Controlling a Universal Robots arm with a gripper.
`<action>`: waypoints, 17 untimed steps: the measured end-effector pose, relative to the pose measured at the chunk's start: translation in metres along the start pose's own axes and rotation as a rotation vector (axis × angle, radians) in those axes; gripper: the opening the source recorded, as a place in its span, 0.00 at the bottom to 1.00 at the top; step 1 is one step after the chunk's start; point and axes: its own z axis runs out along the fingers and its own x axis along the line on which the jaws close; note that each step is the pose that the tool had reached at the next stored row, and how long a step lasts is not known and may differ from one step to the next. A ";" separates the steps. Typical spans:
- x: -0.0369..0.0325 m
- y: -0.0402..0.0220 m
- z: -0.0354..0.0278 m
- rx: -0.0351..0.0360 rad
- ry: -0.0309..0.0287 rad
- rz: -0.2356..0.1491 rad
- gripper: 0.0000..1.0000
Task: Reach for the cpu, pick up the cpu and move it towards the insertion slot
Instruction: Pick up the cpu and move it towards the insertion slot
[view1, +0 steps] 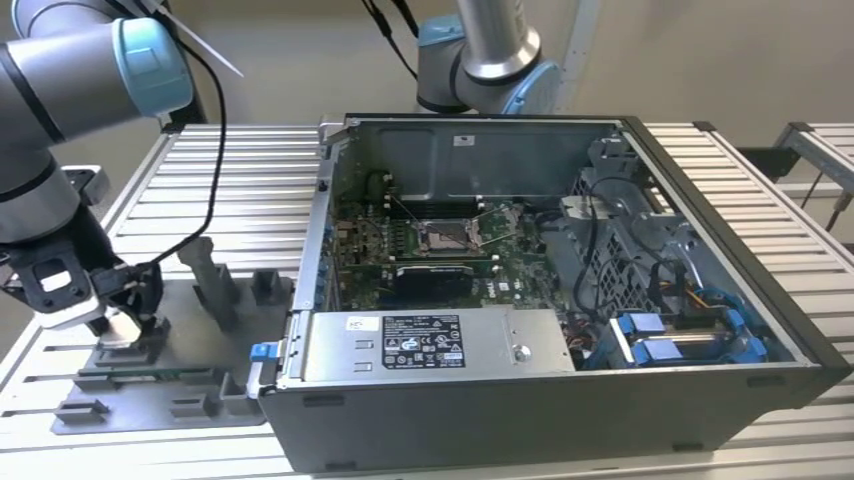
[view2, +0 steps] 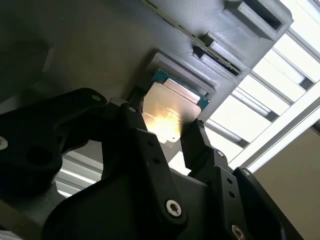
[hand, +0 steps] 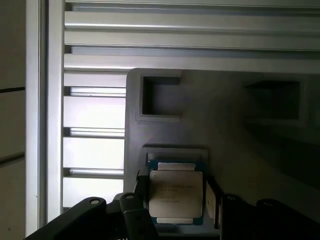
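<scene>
Hovering low over the grey fixture tray (view1: 160, 395) at the exterior view's left, the gripper (view1: 123, 318) straddles the cpu (hand: 176, 192). Its jaws stand apart, one on each side of the chip and close to its edges. In both wrist views the cpu lies flat in a raised square nest on the tray, pale face up. The insertion slot (view1: 443, 237) sits well apart, on the green board inside the open computer case (view1: 534, 430) on the slatted table (view1: 227, 190).
</scene>
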 end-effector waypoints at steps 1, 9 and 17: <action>0.0000 0.0000 -0.0018 0.0000 0.0000 0.000 0.00; -0.0001 0.0005 -0.0174 0.0000 0.0000 0.000 0.00; 0.0001 0.0010 -0.0342 0.0001 0.0000 0.000 0.00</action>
